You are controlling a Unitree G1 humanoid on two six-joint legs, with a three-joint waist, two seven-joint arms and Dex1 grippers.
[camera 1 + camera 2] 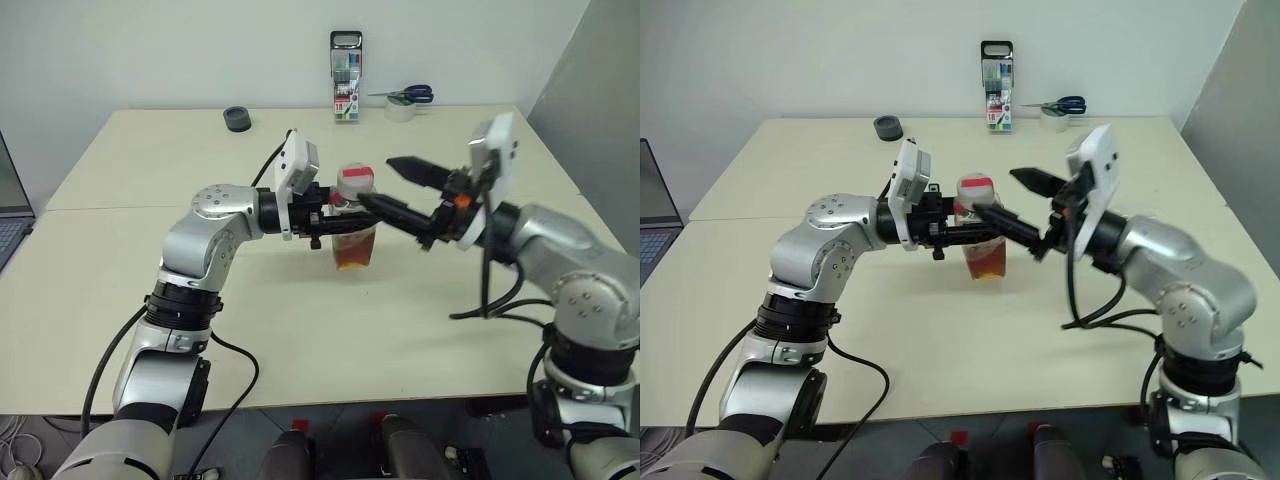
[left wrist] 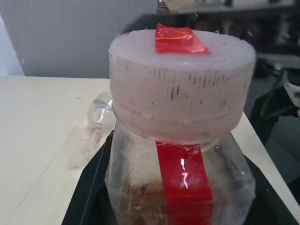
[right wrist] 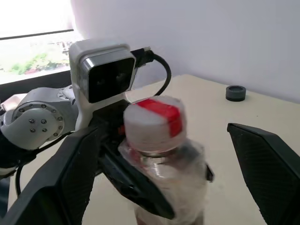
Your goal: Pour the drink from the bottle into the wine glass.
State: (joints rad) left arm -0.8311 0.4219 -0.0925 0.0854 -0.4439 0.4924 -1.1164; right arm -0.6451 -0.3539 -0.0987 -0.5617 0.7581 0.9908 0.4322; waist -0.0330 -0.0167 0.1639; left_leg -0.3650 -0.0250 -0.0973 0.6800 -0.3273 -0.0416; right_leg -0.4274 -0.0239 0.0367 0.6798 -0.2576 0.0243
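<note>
My left gripper (image 1: 335, 222) is shut on the bottle (image 1: 355, 225), a small clear plastic one held upright just above the middle of the table. Its whitish cap (image 2: 180, 79) carries a red strip, and a red label (image 2: 183, 183) runs down its side. The amber drink (image 1: 355, 255) fills its lower part. My right gripper (image 1: 378, 182) is open wide, with one black finger (image 3: 70, 178) on each side of the cap, not touching it. A faint clear stemmed shape (image 2: 93, 131), seemingly the wine glass, appears on the table beyond the bottle in the left wrist view.
At the table's far edge stand a tall marker case (image 1: 346, 62) and a tape roll (image 1: 400, 110) with blue-handled scissors on it. A small black roll (image 1: 237, 119) lies at the back left. A laptop (image 1: 8, 220) pokes in at the left edge.
</note>
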